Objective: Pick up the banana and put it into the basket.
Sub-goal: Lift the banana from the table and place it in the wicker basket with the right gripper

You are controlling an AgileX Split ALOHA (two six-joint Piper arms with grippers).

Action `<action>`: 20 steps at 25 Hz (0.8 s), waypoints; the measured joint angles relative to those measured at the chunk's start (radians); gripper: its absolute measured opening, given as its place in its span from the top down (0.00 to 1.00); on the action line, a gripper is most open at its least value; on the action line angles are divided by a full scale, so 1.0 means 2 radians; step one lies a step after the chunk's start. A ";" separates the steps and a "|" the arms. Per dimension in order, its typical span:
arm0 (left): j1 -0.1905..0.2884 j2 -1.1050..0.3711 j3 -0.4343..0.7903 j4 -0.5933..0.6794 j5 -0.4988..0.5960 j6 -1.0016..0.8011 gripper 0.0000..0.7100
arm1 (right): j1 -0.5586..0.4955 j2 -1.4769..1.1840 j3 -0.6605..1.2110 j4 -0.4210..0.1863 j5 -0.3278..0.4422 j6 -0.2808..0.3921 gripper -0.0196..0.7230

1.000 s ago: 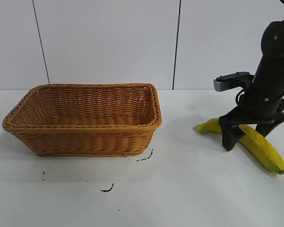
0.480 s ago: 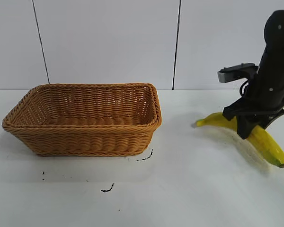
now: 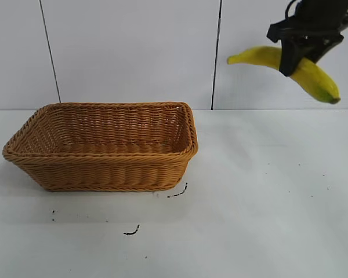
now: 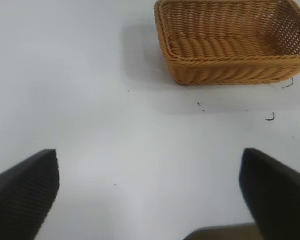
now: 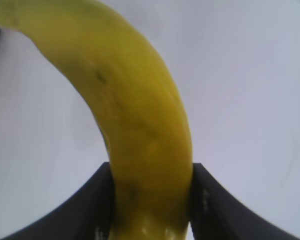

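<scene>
Banana (image 3: pixel 313 75) hangs in right gripper (image 3: pixel 298 55), well clear of basket (image 3: pixel 104 168).

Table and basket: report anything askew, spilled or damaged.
Nothing is damaged. The basket stands upright and empty; a few small black marks dot the table before it. The right gripper holds the banana high; the left gripper hangs open.

White table (image 3: pixel 267 220) with black scuffs (image 3: pixel 131 231); pale panelled wall (image 3: pixel 133 52) behind

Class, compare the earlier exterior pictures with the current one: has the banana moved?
Yes. The banana, clamped in the right gripper, has risen off the table to well above the basket rim, still off to its right.
</scene>
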 joint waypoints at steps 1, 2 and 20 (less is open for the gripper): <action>0.000 0.000 0.000 0.000 0.000 0.000 0.02 | 0.015 0.009 -0.013 -0.002 0.000 -0.005 0.55; 0.000 0.000 0.000 0.000 0.000 0.000 0.02 | 0.031 0.017 -0.022 -0.005 -0.002 -0.012 0.55; 0.000 0.000 0.000 0.000 0.000 0.000 0.02 | 0.190 0.127 -0.047 -0.046 -0.154 -0.076 0.55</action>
